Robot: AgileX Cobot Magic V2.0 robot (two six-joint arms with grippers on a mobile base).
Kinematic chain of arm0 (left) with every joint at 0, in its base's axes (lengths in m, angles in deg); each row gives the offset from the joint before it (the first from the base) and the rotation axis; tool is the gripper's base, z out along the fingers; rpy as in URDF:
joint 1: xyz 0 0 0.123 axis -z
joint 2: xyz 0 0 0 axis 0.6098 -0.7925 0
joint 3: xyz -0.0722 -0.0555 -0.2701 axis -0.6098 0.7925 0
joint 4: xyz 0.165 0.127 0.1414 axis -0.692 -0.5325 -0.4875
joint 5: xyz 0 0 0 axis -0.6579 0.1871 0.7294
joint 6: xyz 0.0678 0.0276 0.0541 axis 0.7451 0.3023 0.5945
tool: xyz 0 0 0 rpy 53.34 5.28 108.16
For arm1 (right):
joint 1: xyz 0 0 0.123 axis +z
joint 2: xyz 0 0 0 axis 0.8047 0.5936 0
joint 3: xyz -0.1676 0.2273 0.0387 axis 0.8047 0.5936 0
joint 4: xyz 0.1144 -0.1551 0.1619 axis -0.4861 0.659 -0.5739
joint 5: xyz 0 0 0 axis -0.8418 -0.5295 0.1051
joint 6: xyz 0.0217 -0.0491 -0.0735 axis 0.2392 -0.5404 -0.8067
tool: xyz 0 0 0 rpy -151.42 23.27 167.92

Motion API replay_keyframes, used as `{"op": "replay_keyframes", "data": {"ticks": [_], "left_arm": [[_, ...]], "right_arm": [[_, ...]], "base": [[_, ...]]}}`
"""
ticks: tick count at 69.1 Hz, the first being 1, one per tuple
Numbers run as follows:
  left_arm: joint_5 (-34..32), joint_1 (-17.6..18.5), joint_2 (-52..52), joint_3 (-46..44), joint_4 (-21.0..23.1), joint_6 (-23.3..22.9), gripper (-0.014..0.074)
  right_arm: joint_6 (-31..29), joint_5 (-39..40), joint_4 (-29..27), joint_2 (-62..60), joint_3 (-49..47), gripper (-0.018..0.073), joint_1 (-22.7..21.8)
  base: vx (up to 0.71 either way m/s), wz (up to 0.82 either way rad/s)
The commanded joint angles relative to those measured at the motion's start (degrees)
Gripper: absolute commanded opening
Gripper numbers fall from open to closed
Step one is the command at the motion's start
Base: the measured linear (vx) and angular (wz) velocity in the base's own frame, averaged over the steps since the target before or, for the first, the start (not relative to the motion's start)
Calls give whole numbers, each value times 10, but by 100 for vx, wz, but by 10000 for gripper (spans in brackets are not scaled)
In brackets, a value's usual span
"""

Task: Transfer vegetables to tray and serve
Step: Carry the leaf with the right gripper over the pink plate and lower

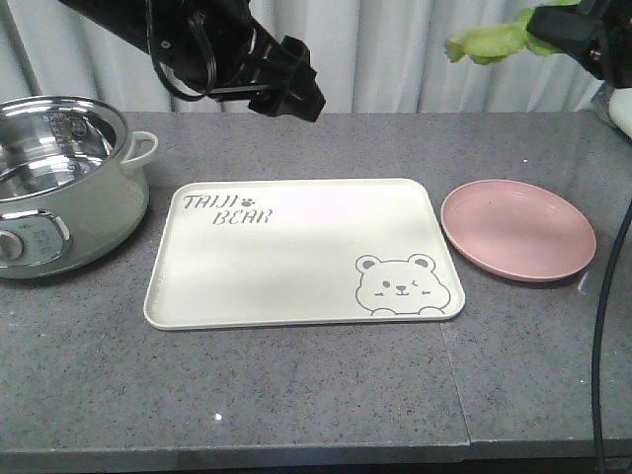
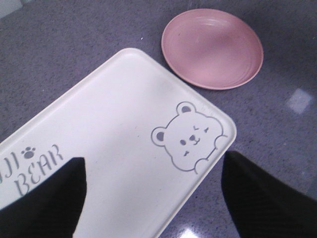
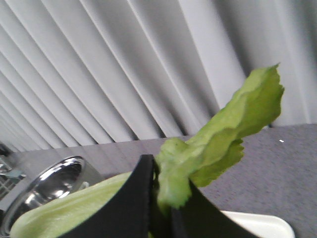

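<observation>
Lettuce leaf [image 1: 489, 41] hangs high at the far right of the front view, above and behind the pink plate [image 1: 518, 229] and well clear of the tray [image 1: 296, 252]. The right jaws are closed on its lower part. In the right wrist view most of the crinkly blade stands free beyond them. The left jaws are spread wide with nothing between them, and they hover over the tray's far side.

The main risk is probably the hold itself. The pinch takes in only a narrow strip of soft leaf, so a quick swing toward the tray could tear it or let it slide out. It would then land on the plate or the grey tabletop [image 1: 296, 395]. Letting go from this height is also risky, because so light a leaf may drift and settle across the tray's rim. A damp leaf may cling to one jaw when they part. The left arm also sits close to the path inward, so the two arms may clash above the tray. The steel-lined cooking pot [image 1: 69, 197] at the left seems too far away to matter.
</observation>
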Motion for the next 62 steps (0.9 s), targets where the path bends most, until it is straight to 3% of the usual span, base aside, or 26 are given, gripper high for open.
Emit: {"op": "replay_keyframes", "data": {"ticks": [1,12,46,55,62], "left_arm": [[-17,2,27,-17,-25,-2,496],[1,2,27,-17,-64,-9,461],[10,2,27,-17,-69,-16,444],[11,2,27,-17,-68,-16,444],[11,2,27,-17,-68,-16,444]], "right_arm": [[14,-14,19,-7,-19,-6,-18],[13,7,55,39,-19,-6,-19],[-62,86,58,187,-19,14,-19],[-61,78,71,198,-19,71,-19],[-34,74,114,208,-19,158,-19]], "base": [[0,0],[0,0],[0,0],[0,0],[0,0]]}}
